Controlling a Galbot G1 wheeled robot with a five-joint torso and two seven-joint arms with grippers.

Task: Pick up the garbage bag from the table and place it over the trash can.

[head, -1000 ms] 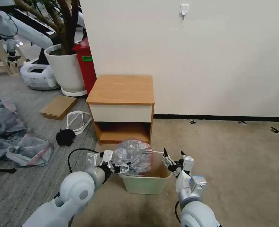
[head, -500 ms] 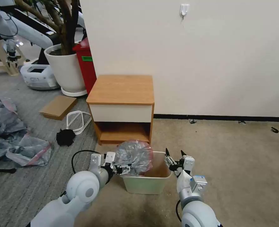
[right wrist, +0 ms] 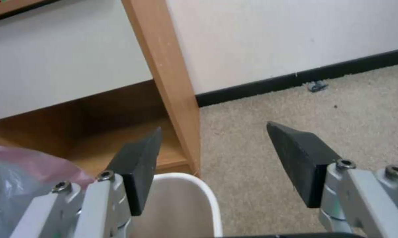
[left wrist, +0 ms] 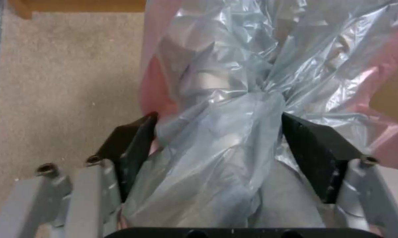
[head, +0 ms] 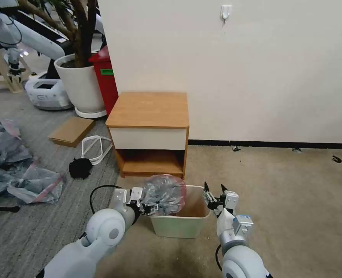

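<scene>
The garbage bag (head: 165,193), crinkly translucent grey with a pink-red band, hangs bunched over the left half of the cream-green trash can (head: 178,227), which stands on the carpet in front of the table (head: 149,109). My left gripper (head: 151,206) is closing on the garbage bag from the left. In the left wrist view the plastic (left wrist: 225,99) fills the gap of the left gripper (left wrist: 218,115) between the black fingers (left wrist: 135,145). My right gripper (head: 214,186) hovers open at the can's right rim. The right gripper (right wrist: 214,127) has nothing between its fingers, and the rim (right wrist: 203,191) lies below it.
A heap of larger grey-pink bags (head: 20,170) lies on the floor at the left. A cardboard piece (head: 71,130), a white loop (head: 95,147) and a black clump (head: 80,168) are beside the table. A white plant pot (head: 82,85) and a red bin (head: 106,79) stand behind. Bare carpet stretches to the right.
My left arm has pushed a little to the right and the bag has sunk slightly toward the can's mouth. The right gripper has barely shifted.
</scene>
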